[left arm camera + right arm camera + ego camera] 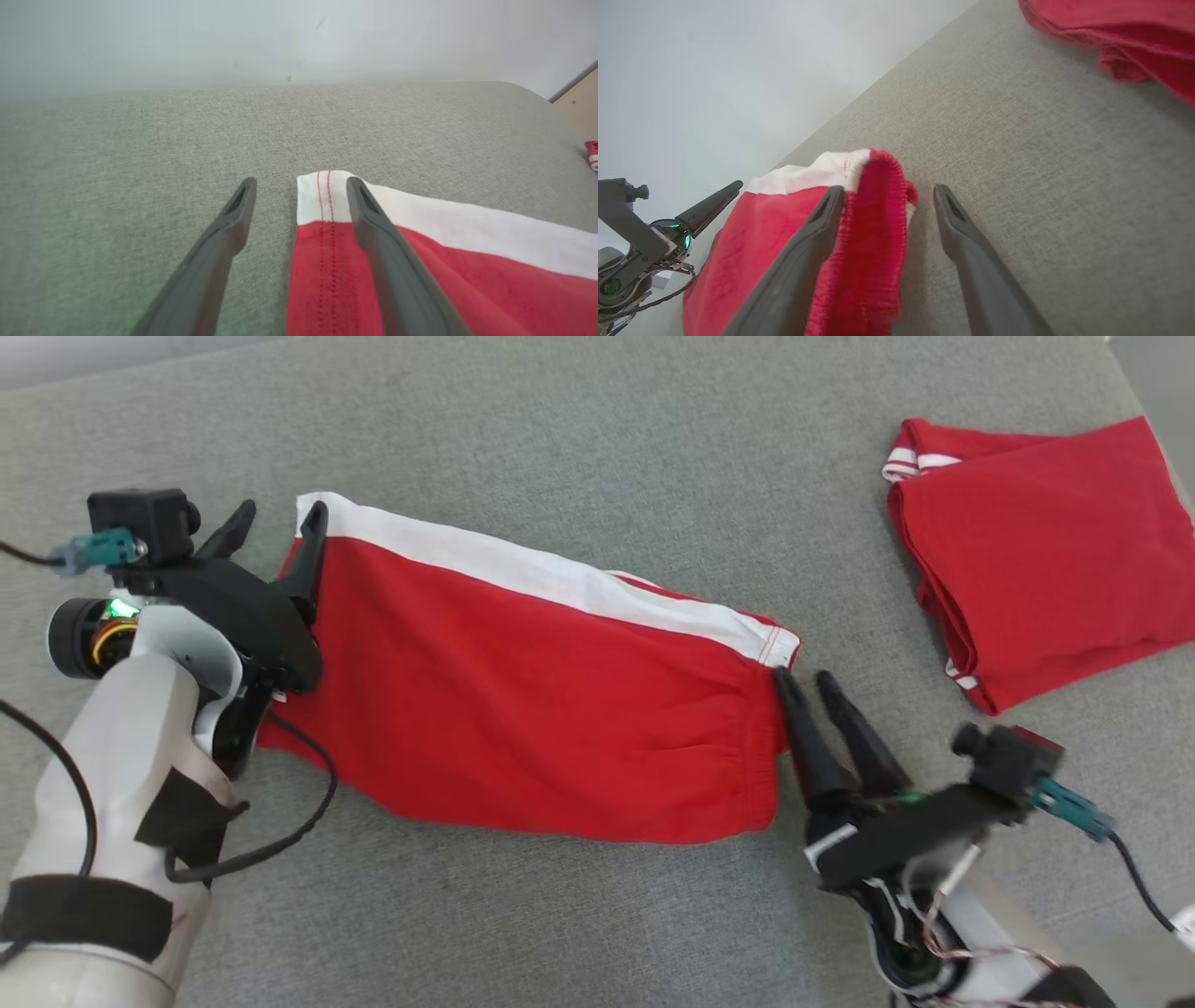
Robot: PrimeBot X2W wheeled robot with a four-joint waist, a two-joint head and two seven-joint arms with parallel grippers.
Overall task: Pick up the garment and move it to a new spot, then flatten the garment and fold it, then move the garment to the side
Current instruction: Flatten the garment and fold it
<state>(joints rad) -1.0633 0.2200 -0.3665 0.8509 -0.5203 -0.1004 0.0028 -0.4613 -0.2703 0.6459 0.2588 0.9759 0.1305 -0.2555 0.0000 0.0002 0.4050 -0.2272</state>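
The garment point(532, 709) is a pair of red shorts with a white side stripe, lying folded lengthwise and flat on the grey cushion point(597, 457). My left gripper point(280, 513) stands open at its left end. In the left wrist view the white hem corner point(322, 196) lies between the spread fingers of the left gripper point(301, 182), ungripped. My right gripper point(803, 677) stands open at the right end. In the right wrist view the gathered red waistband point(873, 224) sits loose between the fingers of the right gripper point(889, 188).
A second red garment point(1046, 551) with white trim lies folded at the far right of the cushion, also seen as red cloth point(1134, 28) in the right wrist view. A pale wall runs behind the cushion's far edge point(299, 86).
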